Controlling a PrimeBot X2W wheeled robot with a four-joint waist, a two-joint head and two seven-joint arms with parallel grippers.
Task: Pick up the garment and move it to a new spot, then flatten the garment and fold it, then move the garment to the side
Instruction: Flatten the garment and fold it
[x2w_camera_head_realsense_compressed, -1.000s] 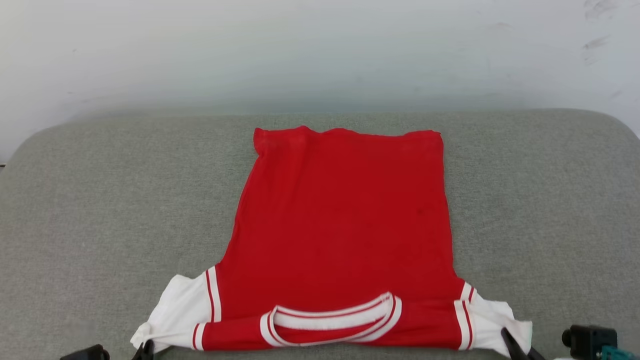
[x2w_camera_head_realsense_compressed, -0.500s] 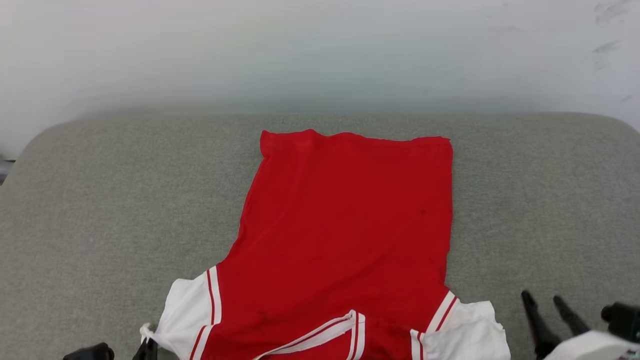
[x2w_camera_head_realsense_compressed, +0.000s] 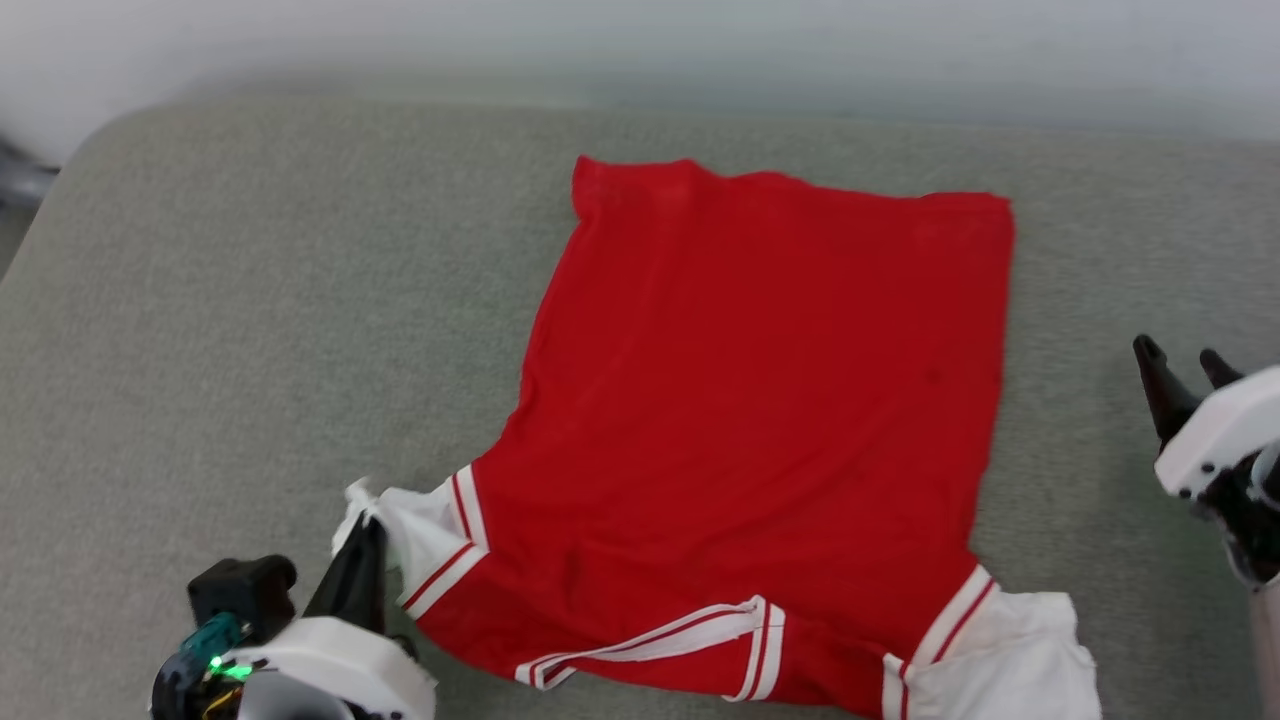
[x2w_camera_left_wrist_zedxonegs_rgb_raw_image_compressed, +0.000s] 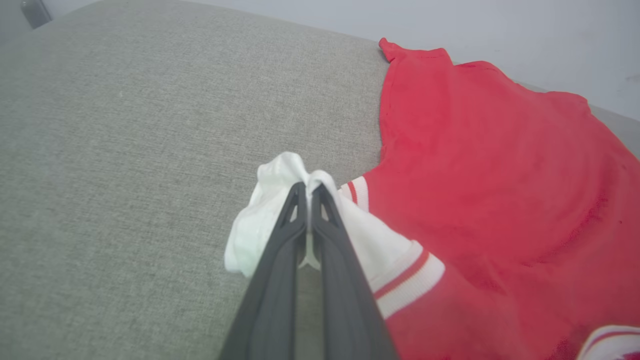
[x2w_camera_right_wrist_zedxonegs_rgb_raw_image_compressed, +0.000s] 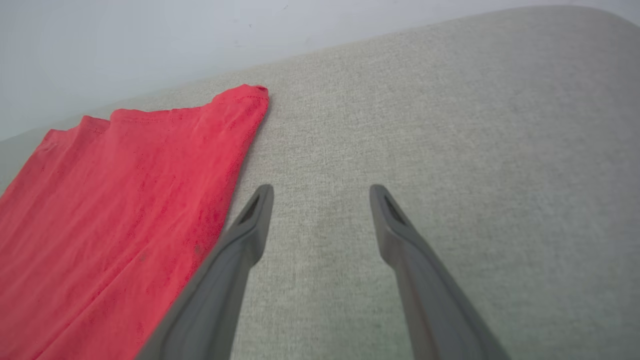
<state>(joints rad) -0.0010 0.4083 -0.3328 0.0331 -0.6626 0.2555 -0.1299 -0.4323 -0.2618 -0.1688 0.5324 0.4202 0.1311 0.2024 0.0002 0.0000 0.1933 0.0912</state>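
Now flattening: left end effector (x2w_camera_left_wrist_zedxonegs_rgb_raw_image_compressed: 307, 189) pinches the red jersey (x2w_camera_head_realsense_compressed: 760, 400) by one white sleeve (x2w_camera_left_wrist_zedxonegs_rgb_raw_image_compressed: 257, 235); right end effector (x2w_camera_right_wrist_zedxonegs_rgb_raw_image_compressed: 320, 195) gapes empty and likely heads for the hem's far right corner.

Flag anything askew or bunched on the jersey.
The garment lies skewed on the cushion: one sleeve is bunched in the shut left gripper, the other sleeve lies crumpled, and the collar is twisted.

Left gripper (x2w_camera_head_realsense_compressed: 372, 522) and right gripper (x2w_camera_head_realsense_compressed: 1178, 352): long tapered dark-grey fingers (x2w_camera_right_wrist_zedxonegs_rgb_raw_image_compressed: 240, 250), white wrist housings (x2w_camera_head_realsense_compressed: 1220, 430). Left wrist bears a black camera block (x2w_camera_head_realsense_compressed: 242, 592), teal fitting (x2w_camera_head_realsense_compressed: 205, 640), green light (x2w_camera_head_realsense_compressed: 216, 662).
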